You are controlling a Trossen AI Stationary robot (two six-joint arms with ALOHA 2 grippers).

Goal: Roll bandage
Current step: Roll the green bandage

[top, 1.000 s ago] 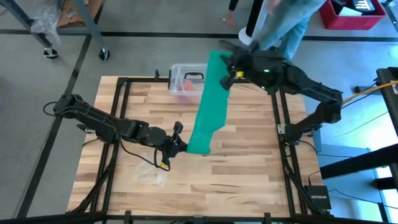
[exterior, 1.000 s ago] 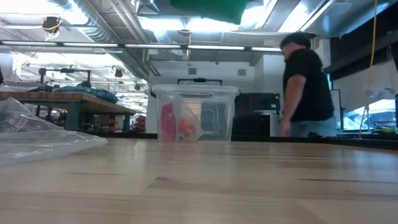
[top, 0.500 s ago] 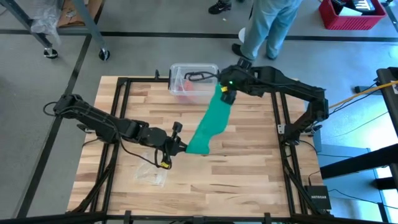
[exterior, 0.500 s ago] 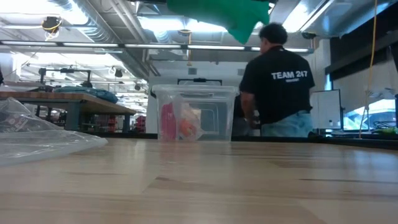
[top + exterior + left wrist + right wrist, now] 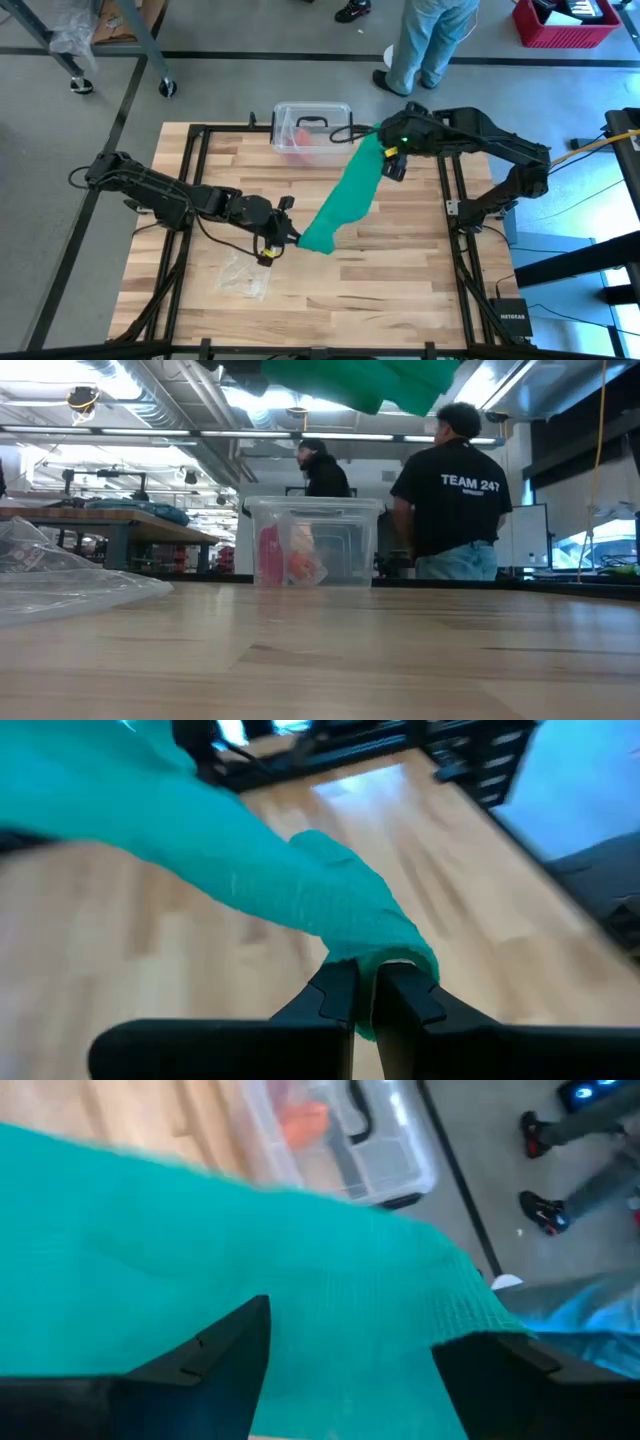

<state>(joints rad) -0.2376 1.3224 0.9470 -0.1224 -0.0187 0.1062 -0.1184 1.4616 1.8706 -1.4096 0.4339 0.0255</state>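
The bandage [image 5: 345,200] hangs in the air above the middle of the table [image 5: 400,280] as a long green strip, slung on a slant between the two hands, its lower end toward the table's middle and its upper end toward the far edge. The left hand [image 5: 283,238] is held well above the table's centre, a little toward the left edge, with its fingers [image 5: 335,1000] pressed together on the crumpled lower end of the bandage; in the left wrist view the green cloth bunches right at the fingertips and runs away from them upward. The right hand [image 5: 388,160] is raised near the far edge, toward the right corner, at the upper end of the strip. Its fingers [image 5: 215,1345] stand wide apart, with the broad green cloth spread across the gap between them, so the cloth lies over or against this hand rather than being pinched; whether it still touches the pads cannot be told. Just beside the upper end, on the far edge of the table, stands a clear plastic box [image 5: 305,125] with a black handle and something orange and pink inside. A thin clear wrapper [image 5: 245,280] lies on the table toward the near left corner, close below the left hand. In the low view the bandage shows only as a green fold at the very top, well above the table surface. Beyond the far edge two people [image 5: 450,495] stand one with his back turned, the other side-on.
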